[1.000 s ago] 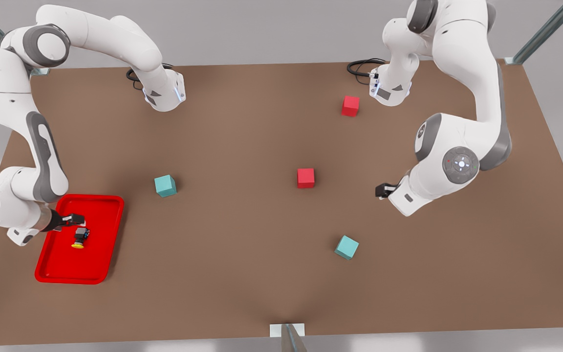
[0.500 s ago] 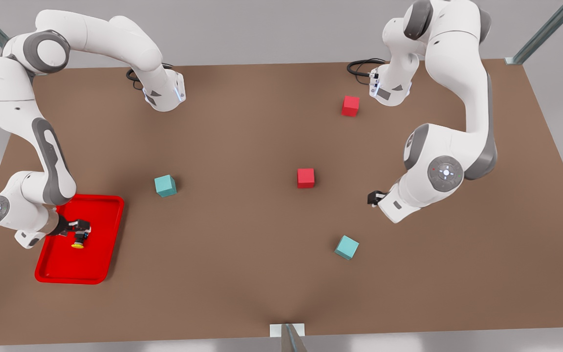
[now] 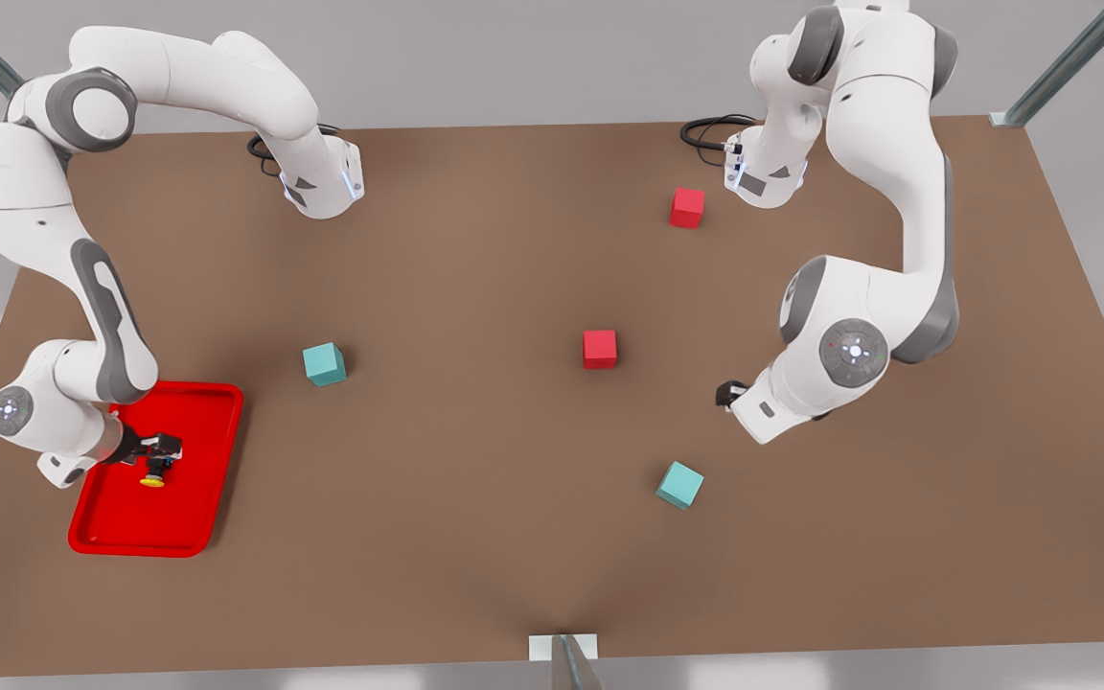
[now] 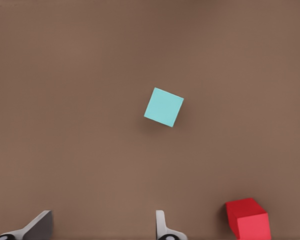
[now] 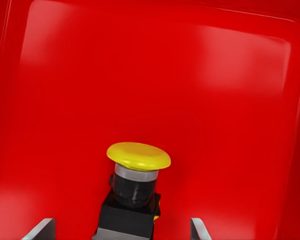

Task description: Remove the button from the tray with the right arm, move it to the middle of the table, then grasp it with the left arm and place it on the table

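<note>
The button (image 3: 153, 471) lies on its side in the red tray (image 3: 197, 522) at the front view's left, its yellow cap (image 5: 138, 155) pointing away from the wrist. My right gripper (image 3: 161, 450) is down in the tray and open, one finger on either side of the button's dark body (image 5: 127, 215), not closed on it. Its fingertips (image 5: 41, 229) stand well apart from the body. My left gripper (image 3: 730, 393) hangs open above the brown table (image 3: 475, 498) at the front view's right, with nothing between its fingers (image 4: 162, 227).
A teal cube (image 3: 679, 484) and a red cube (image 3: 600, 349) lie near the left gripper; they also show as the teal cube (image 4: 163, 107) and red cube (image 4: 247, 220). Another teal cube (image 3: 324, 364) sits near the tray, another red cube (image 3: 687, 207) at the back.
The right gripper has moved over the button and now straddles its body. The left arm has drifted toward the front view's left, its gripper a little nearer the table's middle.
</note>
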